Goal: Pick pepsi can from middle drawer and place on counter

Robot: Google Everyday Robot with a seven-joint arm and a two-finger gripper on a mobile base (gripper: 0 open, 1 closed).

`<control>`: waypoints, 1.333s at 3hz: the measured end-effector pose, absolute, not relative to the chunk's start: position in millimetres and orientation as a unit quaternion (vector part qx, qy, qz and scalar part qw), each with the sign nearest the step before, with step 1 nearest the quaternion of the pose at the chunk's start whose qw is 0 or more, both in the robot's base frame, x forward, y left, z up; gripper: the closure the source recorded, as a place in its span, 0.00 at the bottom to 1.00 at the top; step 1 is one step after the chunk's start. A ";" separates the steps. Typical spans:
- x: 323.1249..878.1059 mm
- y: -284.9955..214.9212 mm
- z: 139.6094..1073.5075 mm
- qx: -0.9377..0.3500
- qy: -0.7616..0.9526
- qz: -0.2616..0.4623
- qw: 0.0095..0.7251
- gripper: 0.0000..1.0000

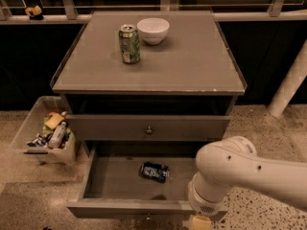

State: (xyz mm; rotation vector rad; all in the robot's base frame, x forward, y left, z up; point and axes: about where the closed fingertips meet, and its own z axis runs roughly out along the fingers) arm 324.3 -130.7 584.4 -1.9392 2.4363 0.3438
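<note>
A pepsi can (154, 171) lies on its side on the floor of the open middle drawer (112, 183), slightly right of the drawer's centre, in the lower middle of the frame. The drawer stands pulled out from a grey cabinet, below the closed upper drawer (96, 127) with its small round knob (149, 130).

On the table (192, 63) that tops the cabinet, a green-patterned can (129, 43) stands upright toward the back left. A white bowl (153, 30) sits just beside it, to its right and nearer the rear edge. The rest of the grey surface shows a pale, chipped front edge.

The robot's white arm (240, 169) reaches in from the lower right of the frame. Its rounded joint hangs over the drawer's front right corner, apart from the pepsi can. The tool lies mostly past the bottom edge of the frame, below that joint, and whether it is released or clenched cannot be told.

At left, on the speckled floor (268, 128), a clear plastic bin (48, 155) holds assorted packets and bottles beside the cabinet.
</note>
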 end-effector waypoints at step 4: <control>450.9 -81.7 520.9 -0.730 0.668 0.140 0.042 0.00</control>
